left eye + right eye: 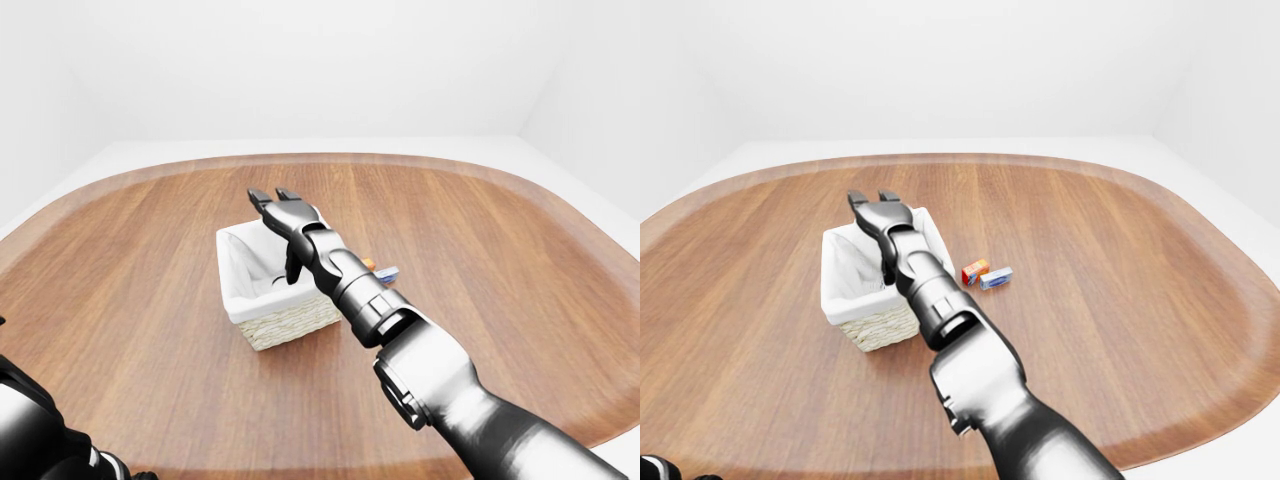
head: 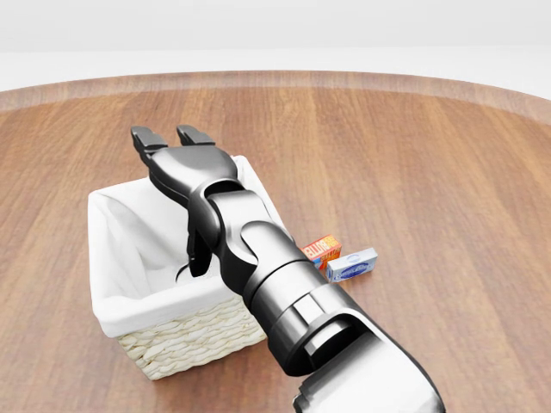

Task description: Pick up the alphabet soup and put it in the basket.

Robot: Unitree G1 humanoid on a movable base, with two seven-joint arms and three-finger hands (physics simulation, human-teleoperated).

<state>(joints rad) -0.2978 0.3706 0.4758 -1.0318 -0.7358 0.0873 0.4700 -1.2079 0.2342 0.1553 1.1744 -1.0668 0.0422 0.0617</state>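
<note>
Head view shows the round wooden table (image 2: 413, 155) with the wicker basket (image 2: 194, 340) on it, the right hand (image 2: 172, 151) above the basket's upper rim with fingers spread wide and empty; the left hand is out of view. Only a curved edge inside the basket beside the thumb hints at the soup can (image 2: 182, 274), so it probably lies there. Lifting the arm straight up should avoid catching the white liner (image 2: 116, 249), and swinging it right risks hitting the orange box (image 2: 319, 251) and blue box (image 2: 351, 265).

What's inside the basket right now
The basket shows its white cloth lining and, low inside, a small part of a round rim. The right robot hand and forearm cover much of the interior, so the alphabet soup cannot be confirmed.
</note>
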